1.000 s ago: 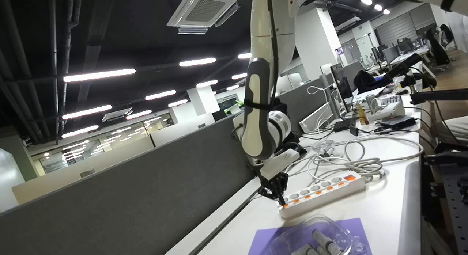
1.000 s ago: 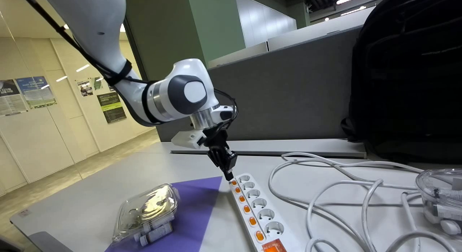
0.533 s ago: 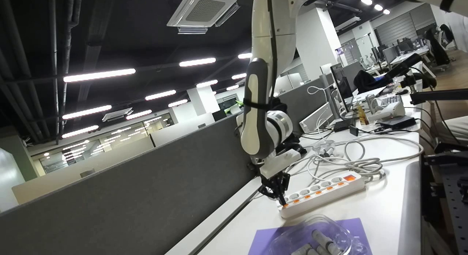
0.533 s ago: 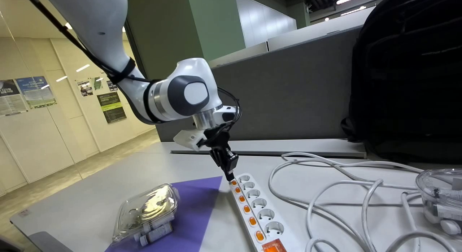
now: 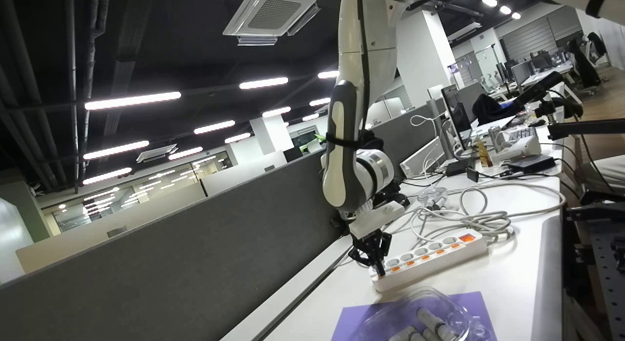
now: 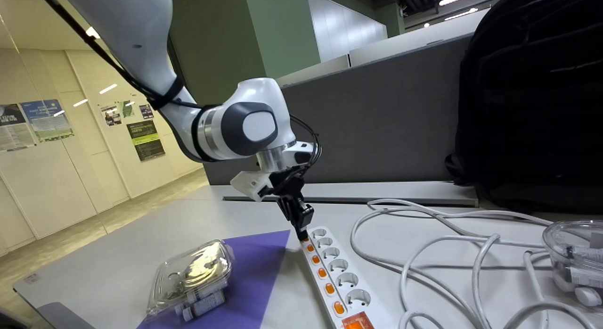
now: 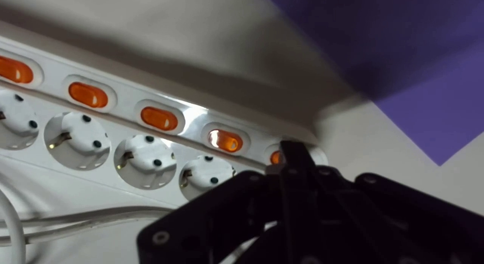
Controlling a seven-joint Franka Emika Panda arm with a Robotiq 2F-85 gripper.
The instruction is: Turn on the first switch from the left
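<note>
The white power strip [image 5: 429, 268] lies on the table, with a row of orange rocker switches beside its sockets; it also shows in an exterior view [image 6: 334, 298] and the wrist view [image 7: 257, 147]. The first switch from the left is the endmost one [image 7: 275, 157], mostly hidden behind my fingertips; a sliver shows in an exterior view [image 6: 306, 240]. My gripper [image 7: 297, 154] is shut, with nothing between its fingers. Its tips are over that switch in both exterior views [image 5: 381, 272] [image 6: 303, 236]. I cannot tell whether they press it.
The neighbouring orange switch [image 7: 225, 140] is close beside the tips. A purple sheet [image 6: 264, 263] bears a clear plastic box [image 6: 193, 272]. White cables [image 7: 15, 226] lie behind the strip. A grey partition [image 6: 377, 126] and black backpack [image 6: 537, 107] stand at the back.
The arm and shut gripper have moved slightly to the right and down in both exterior views. The fingertips now cover more of the endmost switch. The strip has not moved.
</note>
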